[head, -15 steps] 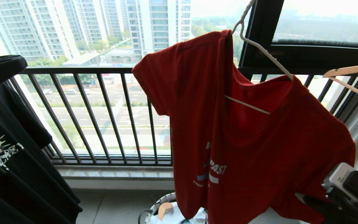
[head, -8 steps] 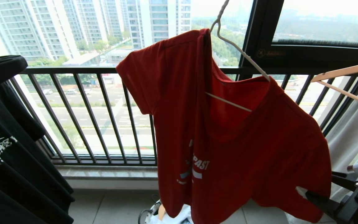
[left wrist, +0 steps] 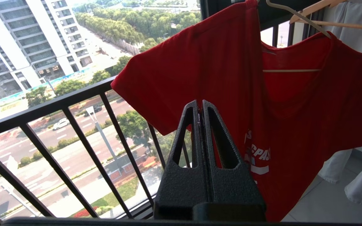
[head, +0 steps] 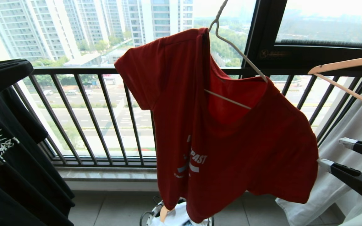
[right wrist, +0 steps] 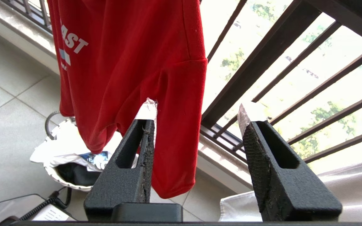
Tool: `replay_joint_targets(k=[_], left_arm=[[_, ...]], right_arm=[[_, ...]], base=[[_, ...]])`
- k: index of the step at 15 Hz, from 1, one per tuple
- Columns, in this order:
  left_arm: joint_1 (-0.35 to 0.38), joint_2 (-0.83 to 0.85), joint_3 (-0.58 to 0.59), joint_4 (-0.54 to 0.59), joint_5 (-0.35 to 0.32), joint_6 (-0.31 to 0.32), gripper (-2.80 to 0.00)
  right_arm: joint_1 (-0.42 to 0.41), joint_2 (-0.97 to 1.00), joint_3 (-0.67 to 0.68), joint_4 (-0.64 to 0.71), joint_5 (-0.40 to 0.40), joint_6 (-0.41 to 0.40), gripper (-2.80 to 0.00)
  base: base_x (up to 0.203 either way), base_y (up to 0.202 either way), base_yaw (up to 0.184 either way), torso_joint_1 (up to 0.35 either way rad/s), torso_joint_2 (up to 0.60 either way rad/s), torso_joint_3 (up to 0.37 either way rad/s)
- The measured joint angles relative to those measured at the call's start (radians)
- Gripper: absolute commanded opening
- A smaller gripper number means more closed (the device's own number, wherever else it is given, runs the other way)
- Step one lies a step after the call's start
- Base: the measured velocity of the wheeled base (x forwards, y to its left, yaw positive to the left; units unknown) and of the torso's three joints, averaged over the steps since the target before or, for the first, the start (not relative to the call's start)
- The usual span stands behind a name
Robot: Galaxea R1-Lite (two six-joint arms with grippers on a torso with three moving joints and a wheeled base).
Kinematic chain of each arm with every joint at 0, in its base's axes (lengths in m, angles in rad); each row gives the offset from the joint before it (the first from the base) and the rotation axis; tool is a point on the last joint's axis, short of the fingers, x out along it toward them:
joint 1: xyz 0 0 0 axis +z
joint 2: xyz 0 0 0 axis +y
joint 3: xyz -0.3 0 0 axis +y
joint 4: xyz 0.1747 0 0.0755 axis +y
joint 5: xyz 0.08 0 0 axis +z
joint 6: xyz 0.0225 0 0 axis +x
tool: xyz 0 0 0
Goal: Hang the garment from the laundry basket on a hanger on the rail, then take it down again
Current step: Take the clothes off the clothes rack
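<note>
garment [head: 237,138] hangs on hanger [head: 231,47]; right gripper [right wrist: 200,114] jaws apart, empty; left gripper [left wrist: 200,105] jaws closed, empty

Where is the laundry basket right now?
Head view, bottom centre: the laundry basket sits on the floor directly beneath the hanging red T-shirt, before the balustrade.

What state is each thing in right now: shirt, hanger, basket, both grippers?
red shirt: hanging crooked on the hanger, bunched toward one shoulder, held by no gripper.
white hanger: tilted, hook running up out of view.
basket: on the floor below the shirt, white clothing inside.
right gripper: open, beside the shirt's sleeve, gripping nothing.
left gripper: shut, empty, short of the shirt.
</note>
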Motion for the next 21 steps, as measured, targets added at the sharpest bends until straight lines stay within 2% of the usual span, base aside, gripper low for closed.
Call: replay_joint_targets(k=[3,4,9,14,18,21], left_arm=[[-0.002,0.006,0.004,0.000,0.000,0.000,-2.80],[-0.006,0.008,0.006,0.000,0.000,0.000,-2.80],[-0.029,0.017,0.011,0.000,0.002,0.001,-2.80],[-0.031,0.021,0.016,0.000,0.001,0.003,-2.80],[-0.031,0.025,0.018,0.000,0.001,0.003,-2.80],[-0.032,0.027,0.023,0.000,0.000,0.011,-2.80]], right_arm=[[0.000,0.009,-0.176,0.152,0.011,0.002,-2.80],[0.000,0.026,-0.234,0.186,0.013,-0.006,0.00],[0.000,0.101,-0.440,0.250,0.014,-0.119,0.00],[0.000,0.149,-0.580,0.434,0.024,-0.197,0.00],[-0.017,0.198,-0.695,0.595,0.072,-0.259,0.00],[-0.096,0.273,-0.772,0.640,0.176,-0.289,0.00]], base=[[0.000,0.000,0.000,0.000,0.00,0.000],[0.000,0.000,0.000,0.000,0.00,0.000],[0.000,0.000,0.000,0.000,0.00,0.000],[0.000,0.000,0.000,0.000,0.00,0.000],[0.000,0.000,0.000,0.000,0.00,0.000],[0.000,0.000,0.000,0.000,0.00,0.000]])
